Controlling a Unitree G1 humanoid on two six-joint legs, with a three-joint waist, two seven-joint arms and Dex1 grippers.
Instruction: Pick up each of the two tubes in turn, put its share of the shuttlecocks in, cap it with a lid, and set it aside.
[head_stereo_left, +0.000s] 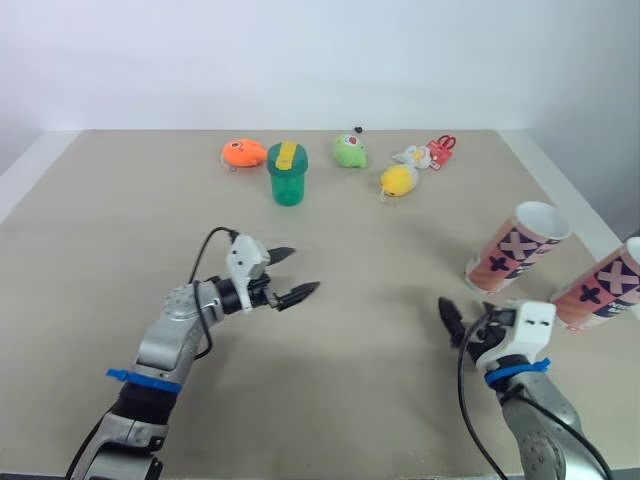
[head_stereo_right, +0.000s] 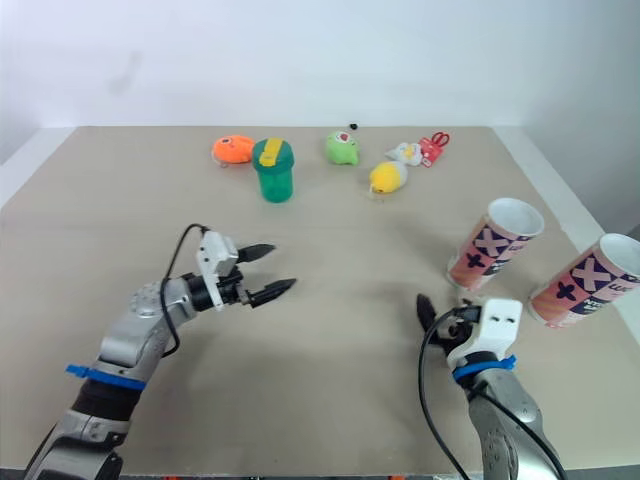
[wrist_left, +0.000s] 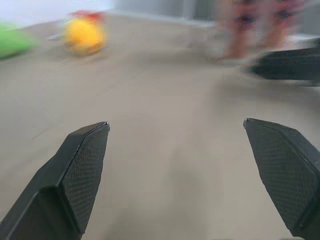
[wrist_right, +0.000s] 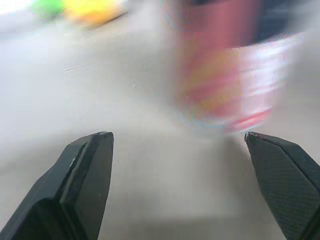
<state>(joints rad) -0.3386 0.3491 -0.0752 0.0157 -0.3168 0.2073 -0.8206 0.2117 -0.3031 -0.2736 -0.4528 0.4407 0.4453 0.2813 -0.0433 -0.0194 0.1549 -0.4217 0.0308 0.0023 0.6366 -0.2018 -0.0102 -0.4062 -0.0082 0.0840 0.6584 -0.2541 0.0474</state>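
Two pink tubes with white cross marks and open white mouths stand at the table's right side, one tube (head_stereo_left: 515, 248) further in and the other tube (head_stereo_left: 603, 285) by the right edge. My right gripper (head_stereo_left: 455, 322) is open, low over the table just in front of the inner tube, which looms blurred between its fingers in the right wrist view (wrist_right: 220, 70). My left gripper (head_stereo_left: 303, 270) is open over bare table left of centre, pointing right, with nothing between its fingers (wrist_left: 85, 165).
Along the far edge lie an orange toy (head_stereo_left: 243, 153), a green cup with a yellow strip across its green lid (head_stereo_left: 287, 174), a green toy (head_stereo_left: 349, 150), a yellow toy (head_stereo_left: 399, 179) and a white and red toy (head_stereo_left: 425, 154). The table's right edge (head_stereo_left: 560, 190) runs close behind the tubes.
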